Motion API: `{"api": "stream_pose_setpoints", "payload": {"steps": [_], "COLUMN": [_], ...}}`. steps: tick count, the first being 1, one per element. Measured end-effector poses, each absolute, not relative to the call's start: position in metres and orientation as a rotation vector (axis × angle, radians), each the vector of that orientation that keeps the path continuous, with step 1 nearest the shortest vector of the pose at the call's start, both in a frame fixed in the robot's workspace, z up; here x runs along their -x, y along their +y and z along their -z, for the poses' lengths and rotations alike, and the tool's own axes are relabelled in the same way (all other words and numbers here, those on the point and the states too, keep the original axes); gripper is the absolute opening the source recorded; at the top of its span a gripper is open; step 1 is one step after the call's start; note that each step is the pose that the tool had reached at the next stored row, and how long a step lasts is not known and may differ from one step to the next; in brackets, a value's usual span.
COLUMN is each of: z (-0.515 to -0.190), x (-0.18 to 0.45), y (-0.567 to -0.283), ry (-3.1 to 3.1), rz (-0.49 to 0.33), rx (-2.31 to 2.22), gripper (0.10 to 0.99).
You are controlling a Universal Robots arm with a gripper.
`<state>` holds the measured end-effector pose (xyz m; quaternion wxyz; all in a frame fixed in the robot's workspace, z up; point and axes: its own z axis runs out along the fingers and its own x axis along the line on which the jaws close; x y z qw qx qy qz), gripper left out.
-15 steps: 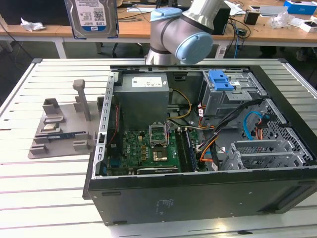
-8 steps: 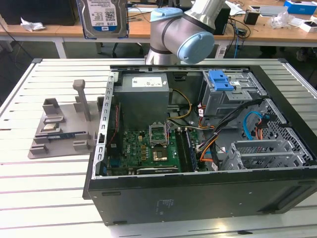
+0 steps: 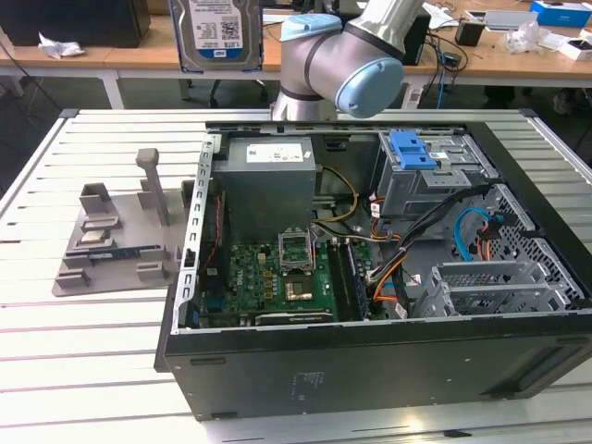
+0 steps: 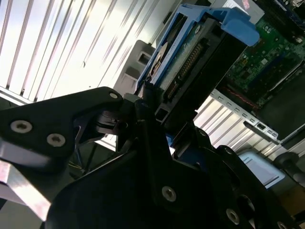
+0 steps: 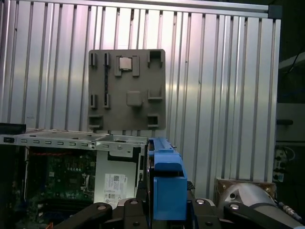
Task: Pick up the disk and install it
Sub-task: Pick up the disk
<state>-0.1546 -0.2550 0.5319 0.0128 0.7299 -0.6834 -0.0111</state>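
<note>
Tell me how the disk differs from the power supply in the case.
The disk is thin and flat; the power supply is a bulky box. The disk is held upright outside the case in the pincer; the power supply sits inside it. The disk carries blue side rails; the power supply shows none. Both are grey metal with a label.

disk (image 3: pixel 220 32) above table (image 3: pixel 83 370), case (image 3: pixel 370 375) on table, fixture plate (image 3: pixel 72 276) at the exterior view's left of it

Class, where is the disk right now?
In the exterior view the disk is up at the top edge, just to the exterior view's left of the arm and above the computer case.
</note>
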Motion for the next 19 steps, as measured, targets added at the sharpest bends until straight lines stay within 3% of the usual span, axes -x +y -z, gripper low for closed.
{"api": "stream_pose_setpoints", "payload": {"steps": [19], "z": [-0.532], "x": [0.131], "y": [-0.264], "ry": [-2.129], "rz": [0.035], "rx": [-2.274], "gripper": [0.365]}}
